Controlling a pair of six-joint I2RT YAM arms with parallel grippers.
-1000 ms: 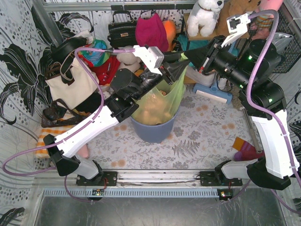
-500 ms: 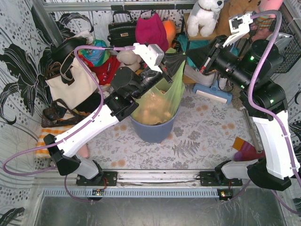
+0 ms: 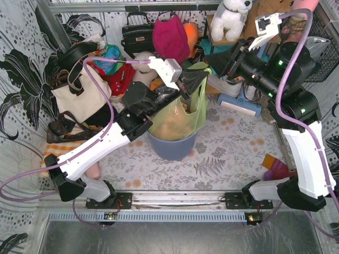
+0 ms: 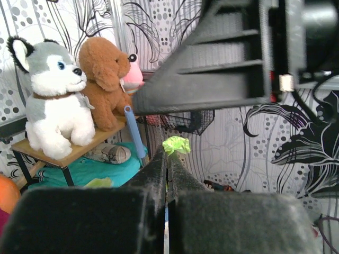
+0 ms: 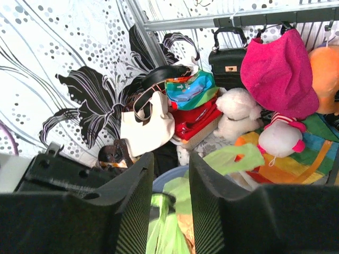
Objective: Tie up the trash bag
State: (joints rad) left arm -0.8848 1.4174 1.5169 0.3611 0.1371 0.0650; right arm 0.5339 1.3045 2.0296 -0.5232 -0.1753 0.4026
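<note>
The trash bag (image 3: 177, 119), thin light-green plastic with tan paper showing through, sits in the round blue-grey bin (image 3: 172, 149) at mid-table. My left gripper (image 3: 198, 78) is shut on one bunched handle of the bag and holds it stretched up above the bin; a green tuft (image 4: 176, 144) pokes out past its fingertips (image 4: 159, 164). My right gripper (image 3: 209, 56) is open and empty, just behind and right of the left one. In the right wrist view its fingers (image 5: 137, 190) frame the bag (image 5: 169, 230), and a loose green handle loop (image 5: 235, 157) lies to the right.
A white canvas tote (image 3: 79, 98) stands at the left. A black handbag (image 3: 136, 34), a magenta hat (image 3: 169, 34), plush toys (image 3: 230, 18) and folded cloth crowd the back. Patterned walls enclose the sides. A small orange and purple item (image 3: 273, 166) lies at the right.
My left gripper, now shut on the handle, has shifted slightly left and pulled the bag top taut. My right gripper has opened a little.
</note>
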